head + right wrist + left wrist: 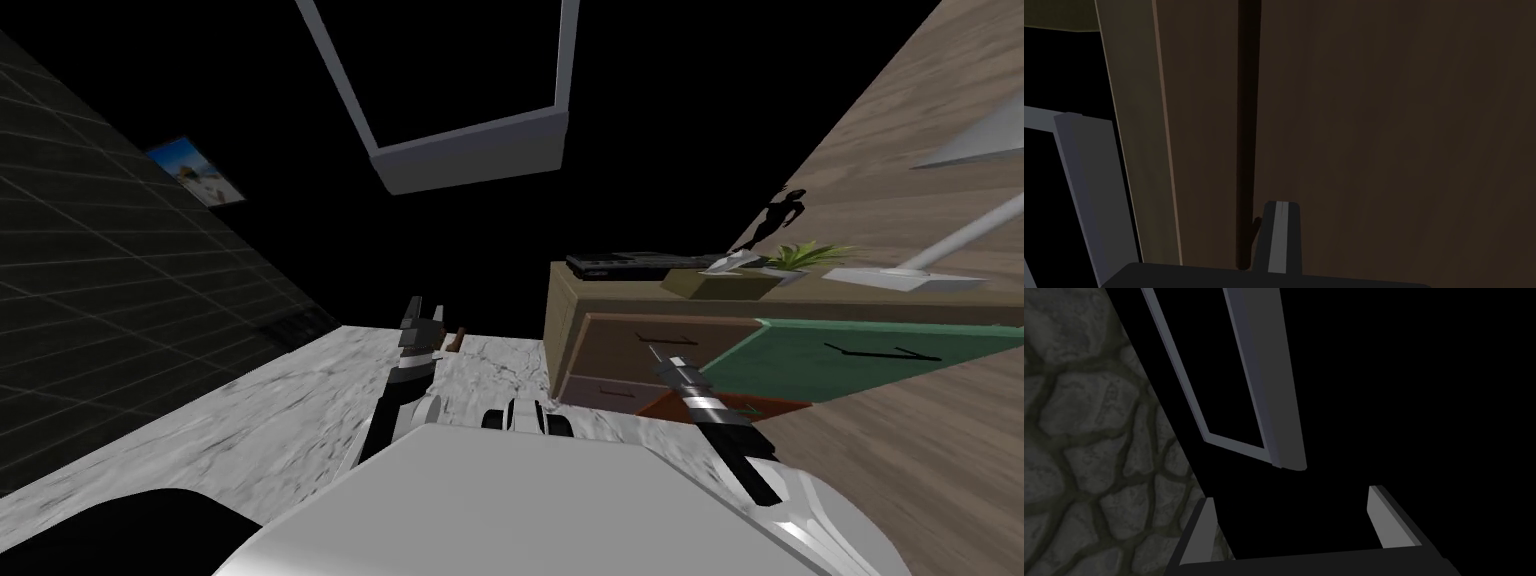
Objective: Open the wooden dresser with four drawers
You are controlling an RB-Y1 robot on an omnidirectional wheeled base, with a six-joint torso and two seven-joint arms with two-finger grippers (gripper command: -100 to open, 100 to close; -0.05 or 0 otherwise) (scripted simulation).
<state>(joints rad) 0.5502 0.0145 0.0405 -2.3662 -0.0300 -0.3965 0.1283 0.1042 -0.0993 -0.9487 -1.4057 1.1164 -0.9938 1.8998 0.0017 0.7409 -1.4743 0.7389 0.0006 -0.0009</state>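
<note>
Right wrist view puts my right claw (1281, 210), closed and empty, at a drawer front (1399, 125) of the dresser (610, 345), just beside its handle (1246, 125); I should open and straddle that handle before pulling.

You look almost level at the dresser (620, 345) from the head, the right wrist view hugs its front, and all three views share the grey frame (470, 150).

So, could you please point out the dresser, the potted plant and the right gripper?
dresser (620, 345): head view, brown drawer front.
potted plant (805, 255): head view, green leaves.
right gripper (1280, 207): right wrist view, shut fingertips.
</note>
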